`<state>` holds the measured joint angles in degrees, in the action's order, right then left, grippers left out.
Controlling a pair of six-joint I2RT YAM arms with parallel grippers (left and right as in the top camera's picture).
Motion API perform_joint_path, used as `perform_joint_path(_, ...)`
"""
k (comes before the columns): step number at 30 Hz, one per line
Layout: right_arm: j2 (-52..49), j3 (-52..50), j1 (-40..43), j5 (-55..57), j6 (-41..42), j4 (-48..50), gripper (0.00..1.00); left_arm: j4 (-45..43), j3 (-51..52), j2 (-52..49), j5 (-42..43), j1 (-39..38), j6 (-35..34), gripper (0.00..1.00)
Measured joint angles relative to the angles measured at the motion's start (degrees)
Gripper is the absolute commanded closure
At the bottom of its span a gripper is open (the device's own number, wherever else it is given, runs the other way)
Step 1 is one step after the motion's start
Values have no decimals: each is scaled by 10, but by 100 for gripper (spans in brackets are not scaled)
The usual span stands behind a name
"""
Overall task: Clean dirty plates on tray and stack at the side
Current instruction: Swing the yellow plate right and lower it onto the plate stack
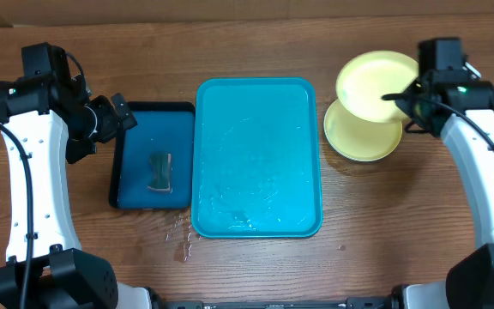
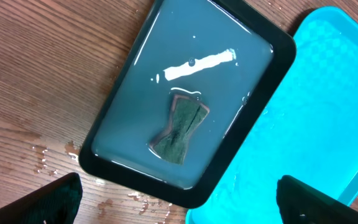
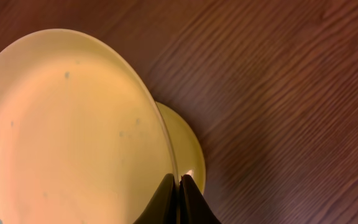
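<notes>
The turquoise tray (image 1: pixel 258 154) lies bare in the middle of the table, and its left part (image 2: pixel 319 93) shows in the left wrist view. My right gripper (image 1: pixel 406 94) (image 3: pixel 179 186) is shut on the rim of a pale yellow-green plate (image 1: pixel 374 84) (image 3: pixel 73 124) with a few small specks. That plate is held tilted above a second yellow-green plate (image 1: pixel 358 142) (image 3: pixel 190 146), which rests on the wood right of the tray. My left gripper (image 1: pixel 120 116) (image 2: pixel 179 193) hangs open and holds nothing, over the left side of the dark-blue tray.
The smaller dark-blue, black-rimmed tray (image 1: pixel 118 184) (image 2: pixel 104 165) sits left of the turquoise one, holding water and a green sponge (image 1: pixel 159 172) (image 2: pixel 180 127). Water drops (image 1: pixel 183 236) (image 2: pixel 55 152) lie on the wood near its front corner.
</notes>
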<state>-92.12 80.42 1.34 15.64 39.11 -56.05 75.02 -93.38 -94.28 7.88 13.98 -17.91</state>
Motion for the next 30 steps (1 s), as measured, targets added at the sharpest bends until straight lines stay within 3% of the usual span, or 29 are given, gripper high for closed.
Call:
perform_joint_path(16,-1,-187,12,-37,1,180,96,0,0,0,0,0,0,0)
perform_joint_path(26,-16,-223,12,-73,1,223,95,0,0,0,0,0,0,0)
perform_joint_path(30,-17,-225,12,-76,7,224,71,0,0,0,0,0,0,0)
